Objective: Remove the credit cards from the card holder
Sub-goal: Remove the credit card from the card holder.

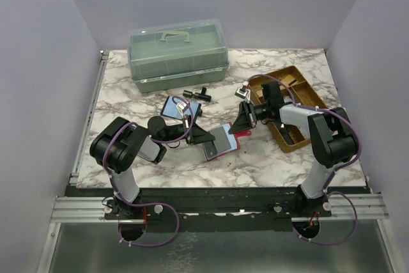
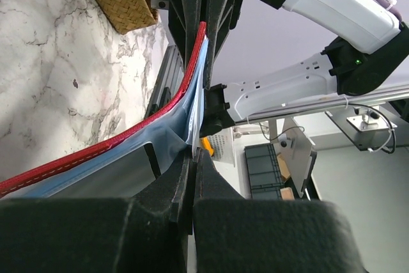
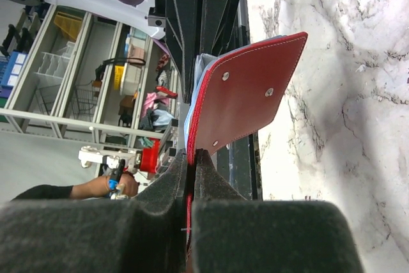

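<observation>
The small red folding card holder (image 1: 225, 140) with blue inner panels lies open near the middle of the marble-patterned table (image 1: 160, 158), stretched between the two grippers. The left gripper (image 1: 206, 139) is at its left edge and the right gripper (image 1: 238, 126) at its right edge, by the red closing tab (image 1: 243, 134).

The overhead view shows its surroundings:
- a dark-edged blue folding case (image 1: 175, 107) just behind the left arm
- a translucent green lidded box (image 1: 177, 54) at the back
- a brown compartment tray (image 1: 291, 103) to the right

The left wrist view shows the blue inside and the red stitched rim curving upward. Thin pale edges, apparently credit cards (image 2: 197, 103), stand between the layers. The right wrist view shows the opposite side: the plain red outer face (image 3: 246, 94) with small metal rivets, raised off the table.

The left gripper's fingers (image 2: 160, 202) are pressed together on the holder's blue inner layers. Whether a card lies between them cannot be told. The right gripper's fingers (image 3: 220, 183) are clamped tight on the red rim.
</observation>
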You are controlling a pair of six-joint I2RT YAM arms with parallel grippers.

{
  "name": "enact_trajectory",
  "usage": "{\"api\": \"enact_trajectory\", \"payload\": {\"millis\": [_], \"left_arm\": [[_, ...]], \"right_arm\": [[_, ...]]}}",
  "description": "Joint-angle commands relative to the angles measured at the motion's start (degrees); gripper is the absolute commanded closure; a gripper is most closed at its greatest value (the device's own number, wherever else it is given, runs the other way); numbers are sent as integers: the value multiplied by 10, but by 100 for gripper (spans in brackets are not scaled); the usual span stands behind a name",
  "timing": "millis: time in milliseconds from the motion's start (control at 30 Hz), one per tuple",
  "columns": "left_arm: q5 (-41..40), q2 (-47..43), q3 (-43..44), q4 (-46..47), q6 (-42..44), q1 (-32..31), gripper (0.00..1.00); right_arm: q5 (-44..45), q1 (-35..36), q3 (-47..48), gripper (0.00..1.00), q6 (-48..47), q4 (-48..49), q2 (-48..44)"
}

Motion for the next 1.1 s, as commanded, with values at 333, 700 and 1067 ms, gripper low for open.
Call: {"api": "enact_trajectory", "payload": {"millis": [333, 700, 1067], "left_arm": [[29, 14, -11, 100, -31, 14, 99], [37, 10, 6, 100, -46, 14, 86], [51, 15, 16, 100, -58, 14, 100]], "right_arm": [[-39, -7, -18, 100, 47, 63, -6], [-45, -7, -23, 100, 67, 84, -6], [-46, -7, -24, 100, 77, 94, -9]]}}
